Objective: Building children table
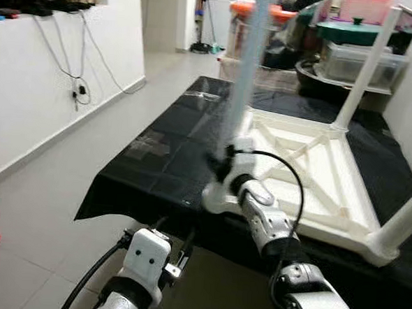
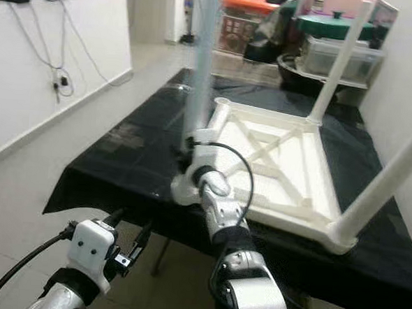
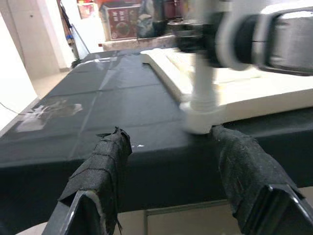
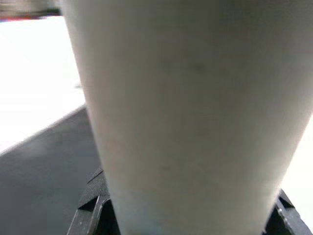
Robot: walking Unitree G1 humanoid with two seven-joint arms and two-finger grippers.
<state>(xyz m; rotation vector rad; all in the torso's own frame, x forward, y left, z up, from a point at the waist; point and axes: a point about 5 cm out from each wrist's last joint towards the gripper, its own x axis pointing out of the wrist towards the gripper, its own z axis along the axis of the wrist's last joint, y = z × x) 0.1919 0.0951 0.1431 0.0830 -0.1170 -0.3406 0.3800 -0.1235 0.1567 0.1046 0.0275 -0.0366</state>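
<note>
Left gripper (image 3: 166, 186) fingers spread, idle in front of table edge; right gripper (image 1: 226, 163) fingers pinching leg (image 1: 244, 73) over corner socket (image 1: 221, 197); tilt risks jamming or slipping out.

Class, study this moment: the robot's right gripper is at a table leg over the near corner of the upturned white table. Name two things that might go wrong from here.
1. The leg looks blurred and slightly tilted; held low by the right gripper, it may jam in the corner socket.
2. That corner sits near the edge of the black-covered table; pushing might slide the white tabletop, since the left gripper is held open in front of the table without bracing it.
</note>
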